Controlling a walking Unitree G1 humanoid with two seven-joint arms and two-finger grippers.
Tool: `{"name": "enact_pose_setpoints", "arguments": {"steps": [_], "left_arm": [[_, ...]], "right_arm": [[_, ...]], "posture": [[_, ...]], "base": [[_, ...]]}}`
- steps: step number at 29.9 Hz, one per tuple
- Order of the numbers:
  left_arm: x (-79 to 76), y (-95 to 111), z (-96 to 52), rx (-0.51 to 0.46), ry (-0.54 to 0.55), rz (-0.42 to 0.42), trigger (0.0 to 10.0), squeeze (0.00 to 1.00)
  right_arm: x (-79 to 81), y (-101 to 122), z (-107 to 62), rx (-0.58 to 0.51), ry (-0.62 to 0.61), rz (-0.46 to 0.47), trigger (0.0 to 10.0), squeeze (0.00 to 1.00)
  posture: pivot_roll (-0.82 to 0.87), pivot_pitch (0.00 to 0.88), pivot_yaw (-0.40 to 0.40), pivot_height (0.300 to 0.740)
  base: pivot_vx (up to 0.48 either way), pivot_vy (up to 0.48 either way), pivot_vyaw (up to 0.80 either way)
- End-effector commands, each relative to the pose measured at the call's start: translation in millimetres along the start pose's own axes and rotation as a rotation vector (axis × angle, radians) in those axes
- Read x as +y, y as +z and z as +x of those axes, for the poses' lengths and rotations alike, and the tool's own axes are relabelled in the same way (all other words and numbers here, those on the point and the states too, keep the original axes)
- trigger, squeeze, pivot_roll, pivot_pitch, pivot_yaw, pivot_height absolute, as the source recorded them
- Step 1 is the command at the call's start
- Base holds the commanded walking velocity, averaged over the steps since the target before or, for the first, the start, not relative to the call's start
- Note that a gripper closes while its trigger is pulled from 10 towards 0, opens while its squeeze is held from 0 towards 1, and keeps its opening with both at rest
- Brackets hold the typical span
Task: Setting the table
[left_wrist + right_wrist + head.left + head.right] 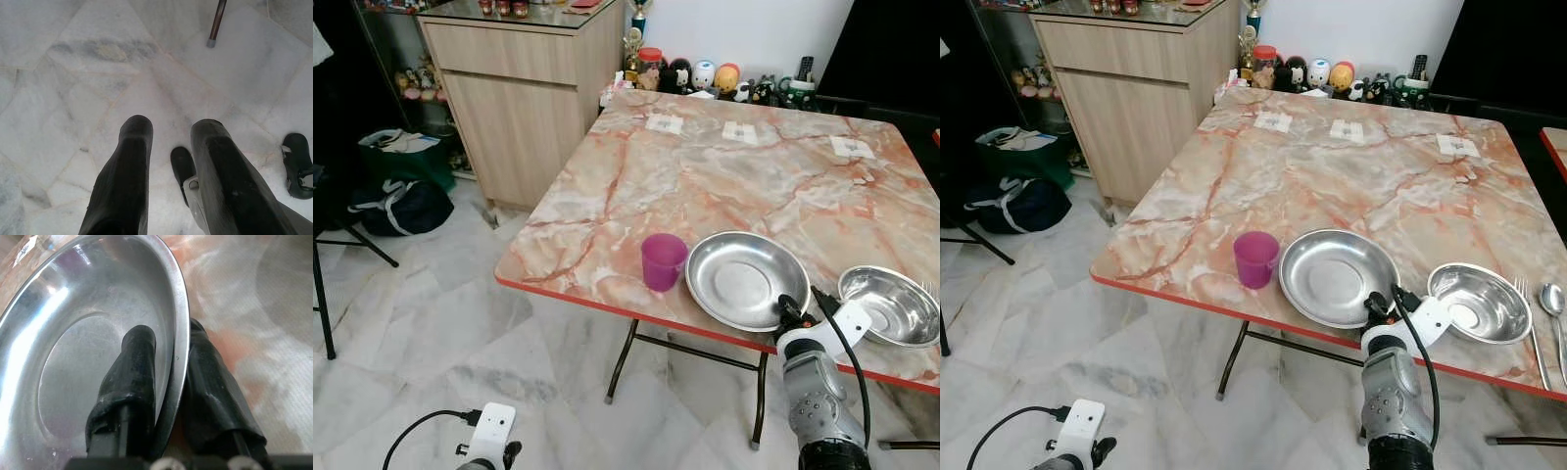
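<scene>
1. The right gripper (168, 382) is clamped on the near rim of the steel plate (1337, 274), one finger inside, one under the rim.
2. The plate lies at the table's (1351, 186) near edge, between the purple cup (1255, 259) and the steel bowl (1477, 302).
3. A fork (1531, 323) and a spoon (1553, 304) lie beside the bowl, toward the near right corner.
4. The left gripper (168, 147) hangs over the marble floor (73, 88), fingers apart.

A marble-patterned table (1351, 186) with a red edge is seen carrying a purple cup (1255, 259) near its front edge, a steel plate (1337, 276) just beside it, a steel bowl (1480, 303) further right, a fork (1529, 323), a spoon (1554, 305), and three white squares (1348, 130) toward the far side.
</scene>
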State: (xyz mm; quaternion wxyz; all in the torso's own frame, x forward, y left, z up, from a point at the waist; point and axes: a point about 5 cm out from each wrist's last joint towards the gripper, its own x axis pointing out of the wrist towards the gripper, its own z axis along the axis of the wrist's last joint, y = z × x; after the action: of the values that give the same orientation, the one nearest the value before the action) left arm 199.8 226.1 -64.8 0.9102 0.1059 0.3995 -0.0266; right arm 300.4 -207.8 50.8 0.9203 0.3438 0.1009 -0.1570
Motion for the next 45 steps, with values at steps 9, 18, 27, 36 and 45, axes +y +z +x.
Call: {"name": "enact_pose_setpoints", "arguments": {"steps": [9,18,27,36,45], "left_arm": [[0.0,-2,-1.0,0.0,-0.009,0.035,10.0,0.0],[-1.9,-1,-0.5,-0.005,-0.013,0.036,10.0,0.0],[-2.3,-1,-0.6,-0.006,-0.012,0.031,10.0,0.0],[-2.1,-3,-0.8,0.002,-0.009,0.026,10.0,0.0],[2.1,-3,-1.2,0.009,0.002,0.042,10.0,0.0]], "right_arm": [[18.6,23,-7.5,-0.23,0.09,-0.078,0.0,0.0],[31.3,43,-17.7,-0.419,0.118,-0.123,0.0,0.0],[59.1,75,-32.7,-0.593,0.234,-0.18,0.0,0.0],[73.2,92,-43.5,-0.648,0.3,0.017,10.0,0.0],[76.6,90,-47.0,-0.644,0.338,0.048,10.0,0.0]], "posture": [[0.05,0.027,-0.041,0.74],[0.05,0.025,-0.041,0.74],[0.05,0.026,-0.044,0.74],[0.05,0.02,-0.039,0.74],[0.06,0.003,-0.018,0.74]], "base": [[0.0,0.0,0.0],[0.0,0.0,0.0],[0.0,0.0,0.0],[0.0,0.0,0.0],[0.0,0.0,0.0]]}}
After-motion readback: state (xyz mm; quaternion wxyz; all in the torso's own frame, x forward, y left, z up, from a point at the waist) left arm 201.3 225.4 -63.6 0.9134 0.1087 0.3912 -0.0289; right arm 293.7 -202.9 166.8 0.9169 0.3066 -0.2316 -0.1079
